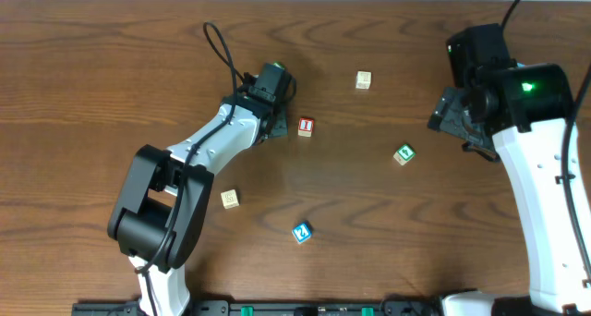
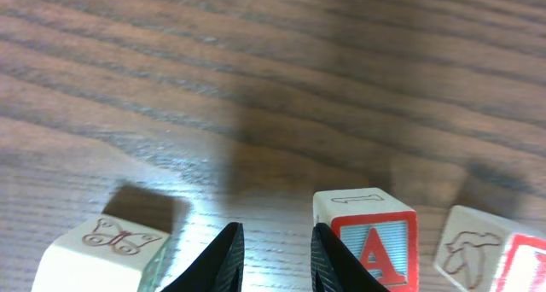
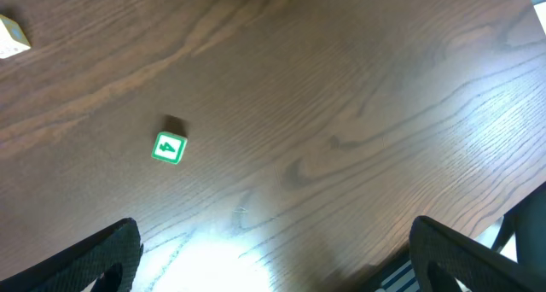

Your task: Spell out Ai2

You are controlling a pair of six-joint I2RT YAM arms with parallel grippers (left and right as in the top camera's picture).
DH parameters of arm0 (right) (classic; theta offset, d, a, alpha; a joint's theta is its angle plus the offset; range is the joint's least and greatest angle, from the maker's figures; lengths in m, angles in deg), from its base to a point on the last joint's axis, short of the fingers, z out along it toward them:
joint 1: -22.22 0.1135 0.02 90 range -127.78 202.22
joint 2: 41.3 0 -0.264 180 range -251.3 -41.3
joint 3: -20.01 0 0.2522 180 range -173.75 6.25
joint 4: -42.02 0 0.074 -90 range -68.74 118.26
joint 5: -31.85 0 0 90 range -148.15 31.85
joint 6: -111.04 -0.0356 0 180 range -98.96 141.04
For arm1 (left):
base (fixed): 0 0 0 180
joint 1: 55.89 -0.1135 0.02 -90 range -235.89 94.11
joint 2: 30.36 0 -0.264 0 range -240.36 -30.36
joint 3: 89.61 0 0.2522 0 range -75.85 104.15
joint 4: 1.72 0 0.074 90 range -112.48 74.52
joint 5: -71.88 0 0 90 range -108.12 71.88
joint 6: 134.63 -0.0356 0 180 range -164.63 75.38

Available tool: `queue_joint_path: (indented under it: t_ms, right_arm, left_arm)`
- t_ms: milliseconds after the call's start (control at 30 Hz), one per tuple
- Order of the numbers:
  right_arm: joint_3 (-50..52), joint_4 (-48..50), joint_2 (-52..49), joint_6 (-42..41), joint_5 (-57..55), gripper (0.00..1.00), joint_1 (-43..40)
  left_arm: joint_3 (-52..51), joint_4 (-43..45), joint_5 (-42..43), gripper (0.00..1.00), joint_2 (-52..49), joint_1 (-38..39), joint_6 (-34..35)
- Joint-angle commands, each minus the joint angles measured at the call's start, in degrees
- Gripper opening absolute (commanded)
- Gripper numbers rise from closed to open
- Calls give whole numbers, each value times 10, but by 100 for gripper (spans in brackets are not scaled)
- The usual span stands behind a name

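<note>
The blocks looked small, light and hard, like wood, so I think they would not squash or break. The flat sides would be the best place to take hold, one finger on each side. A pinch on a corner could make a block spin or slip on the smooth desk (image 1: 111, 66).

The A block (image 2: 375, 245) sat just beside the left fingers (image 2: 229, 259), a little to one side of them and not between them. These fingers were close together and held nothing. A butterfly block (image 2: 107, 249) sat on their other side. A third block (image 2: 495, 254) was right beside the A.

From above I counted five blocks: one red I block (image 1: 306, 127), one blue 2 block (image 1: 301, 232), one green block (image 1: 404, 154) and two plain blocks (image 1: 364, 79). The I was near the left arm and the 2 was well apart from it. I could not tell if the A was hidden under that arm from above.

The right fingers (image 3: 111, 258) were spread wide and empty, high over the green block.
</note>
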Motion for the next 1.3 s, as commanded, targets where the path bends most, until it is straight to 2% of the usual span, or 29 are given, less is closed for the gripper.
queue_joint_path:
  t_ms: [0, 467, 733, 900, 1267]
  right_arm:
    - [0, 0, 6, 7, -12, 99, -5]
    - [0, 0, 6, 7, -12, 99, -5]
    - [0, 0, 6, 7, -12, 99, -5]
    - [0, 0, 6, 7, -12, 99, -5]
    - [0, 0, 6, 7, -12, 99, -5]
  left_arm:
    - [-5, 7, 4, 27, 5, 8, 1]
    - [-5, 26, -26, 28, 5, 11, 2]
    - [-5, 32, -14, 28, 5, 11, 3]
    - [-5, 32, 5, 34, 5, 11, 3]
    - [-5, 29, 7, 38, 5, 11, 3]
